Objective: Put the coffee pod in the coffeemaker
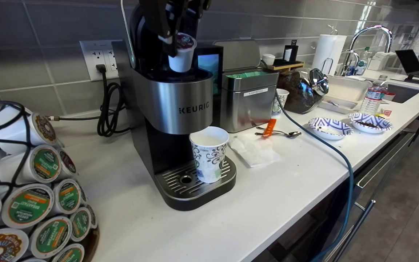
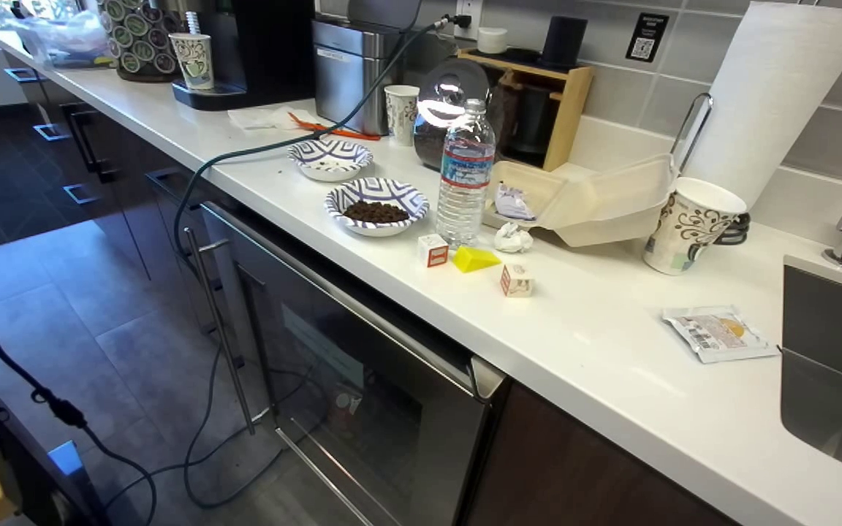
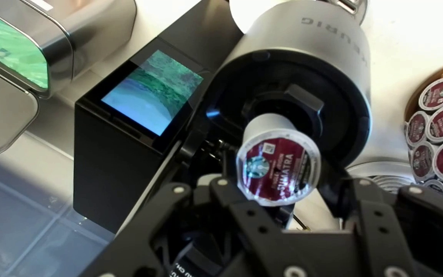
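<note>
The coffee pod [image 1: 181,60] is a small white cup with a dark red foil lid reading SUMATRA; it also shows in the wrist view [image 3: 279,167]. My gripper [image 1: 180,43] is shut on the pod, one finger on each side, also in the wrist view [image 3: 277,171]. The pod is lid up, slightly tilted, above the open top of the steel and black Keurig coffeemaker [image 1: 191,105]. In the wrist view the coffeemaker [image 3: 310,34] shows its dark round pod opening [image 3: 302,117], partly hidden behind the pod. The coffeemaker [image 2: 267,51] also shows in an exterior view.
A paper cup [image 1: 209,160] stands on the drip tray. A black unit with a lit screen [image 3: 152,92] and a steel bin [image 1: 247,102] stand beside the coffeemaker. A wire rack of pods [image 1: 27,203] is on its opposite side. A blue cable [image 1: 326,143] crosses the counter.
</note>
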`<state>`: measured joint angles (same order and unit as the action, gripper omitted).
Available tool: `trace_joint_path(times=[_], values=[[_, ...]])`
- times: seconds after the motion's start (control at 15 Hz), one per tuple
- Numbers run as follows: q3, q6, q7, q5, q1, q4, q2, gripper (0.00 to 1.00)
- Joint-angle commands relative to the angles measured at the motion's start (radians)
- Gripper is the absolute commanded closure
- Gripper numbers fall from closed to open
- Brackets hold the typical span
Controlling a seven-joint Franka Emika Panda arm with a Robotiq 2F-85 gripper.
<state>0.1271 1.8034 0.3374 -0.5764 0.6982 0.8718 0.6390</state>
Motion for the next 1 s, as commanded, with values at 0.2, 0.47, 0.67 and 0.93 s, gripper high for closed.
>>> trace_joint_path(times=[0.2,0.47,0.67,0.93], values=[[0.004,-0.078,-0.004,0.034,0.001,-0.1,0.063,0.72],[0.01,-0.119,0.012,0.06,-0.005,-0.138,0.081,0.15],[0.014,-0.09,0.024,0.084,-0.009,-0.16,0.087,0.0],[-0.004,-0.144,0.034,0.077,-0.017,-0.151,0.021,0.0]])
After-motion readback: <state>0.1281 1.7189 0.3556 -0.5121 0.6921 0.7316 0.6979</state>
